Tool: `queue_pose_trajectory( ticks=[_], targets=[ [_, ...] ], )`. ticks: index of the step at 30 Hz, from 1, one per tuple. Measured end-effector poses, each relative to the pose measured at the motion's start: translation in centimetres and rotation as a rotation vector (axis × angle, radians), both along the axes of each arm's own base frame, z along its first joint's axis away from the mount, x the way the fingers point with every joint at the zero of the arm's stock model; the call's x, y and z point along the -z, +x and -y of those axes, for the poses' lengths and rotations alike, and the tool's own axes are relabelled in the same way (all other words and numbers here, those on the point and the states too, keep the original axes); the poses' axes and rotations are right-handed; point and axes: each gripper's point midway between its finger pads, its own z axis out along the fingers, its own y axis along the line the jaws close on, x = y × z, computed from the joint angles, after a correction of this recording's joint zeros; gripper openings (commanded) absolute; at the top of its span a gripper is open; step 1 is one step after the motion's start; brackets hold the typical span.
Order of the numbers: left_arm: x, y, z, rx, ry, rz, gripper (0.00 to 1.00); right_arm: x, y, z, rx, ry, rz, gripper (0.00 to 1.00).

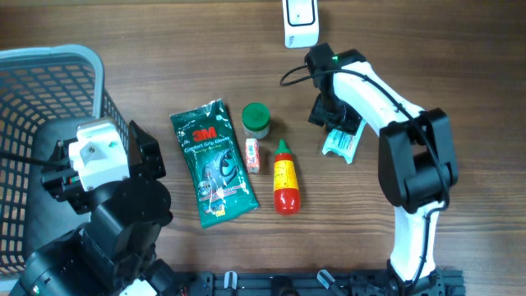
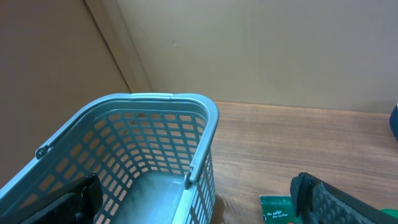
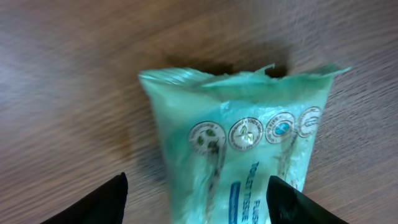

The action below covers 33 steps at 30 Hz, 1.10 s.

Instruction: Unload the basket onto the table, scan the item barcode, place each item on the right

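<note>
**Left tool** (image 2: 196, 190): released, fingers spread wide, poised over the grey-blue mesh basket (image 2: 155, 98) at the near left of the counter (image 1: 164, 49).

**Green 3M glove pack** (image 1: 214, 162): lay flat, mid-counter.

**Small orange-and-white pack** (image 1: 253, 154): lay just beside the glove pack, on its right.

**Red squeeze bottle** (image 1: 285, 179): green-capped, lay on its side next along, cap pointing away.

**Green-lidded jar** (image 1: 256, 119): stood upright, just beyond the small pack.

**Teal tissue packet** (image 1: 337, 148): lay flat on the counter, right of the bottle and apart from it.

**Right tool** (image 3: 198, 190): was over the packet's end, jaws parted, one finger at either side, not clenched on it.

**White scanner** (image 1: 301, 20): lay at the far edge.
</note>
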Motion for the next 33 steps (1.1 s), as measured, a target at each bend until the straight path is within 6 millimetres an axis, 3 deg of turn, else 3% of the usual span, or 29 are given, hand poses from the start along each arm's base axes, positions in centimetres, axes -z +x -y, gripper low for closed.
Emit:
queue_pose_trajectory(
  ticks=[1,2,3,10,13,14,16,18,21,24,26,30,33],
  targets=[
    [0.0,0.0,0.0,0.000,0.000,0.000,1.00,0.8,-0.5,0.5,-0.006,-0.029,-0.033,0.46],
    [0.0,0.0,0.0,0.000,-0.001,0.001,1.00,0.9,-0.7,0.7,-0.011,-0.041,-0.045,0.14],
    [0.0,0.0,0.0,0.000,0.000,0.000,1.00,1.0,-0.9,1.1,-0.013,-0.063,-0.056,0.04],
    [0.0,0.0,0.0,0.000,0.000,0.000,1.00,0.3,-0.6,0.1,-0.102,0.018,-0.091,0.04],
    [0.0,0.0,0.0,0.000,0.000,0.000,1.00,-0.5,-0.4,-5.0,-0.249,0.338,-0.117,0.04],
    [0.0,0.0,0.0,0.000,0.000,0.000,1.00,-1.3,-1.4,-7.5,-0.338,0.510,-0.153,0.04],
    [0.0,0.0,0.0,0.000,0.000,0.000,1.00,-3.4,-3.8,-9.7,-0.443,0.715,-0.219,0.04],
    [0.0,0.0,0.0,0.000,0.000,0.000,1.00,-6.4,-5.1,-10.3,-0.514,0.875,-0.225,0.04],
    [0.0,0.0,0.0,0.000,0.000,0.000,1.00,-11.2,-5.9,-9.6,-0.557,1.116,-0.178,0.04],
    [0.0,0.0,0.0,0.000,0.000,0.000,1.00,-14.5,-5.2,-8.8,-0.592,1.347,-0.044,0.04],
    [0.0,0.0,0.0,0.000,0.000,0.000,1.00,-16.4,-4.2,-9.5,-0.669,1.472,0.104,0.05],
    [0.0,0.0,0.0,0.000,0.000,0.000,1.00,-20.5,-3.2,-11.9,-0.725,1.689,0.331,0.05],
    [0.0,0.0,0.0,0.000,0.000,0.000,1.00,-21.6,-4.2,-14.5,-0.793,1.762,0.367,0.05]
  ],
)
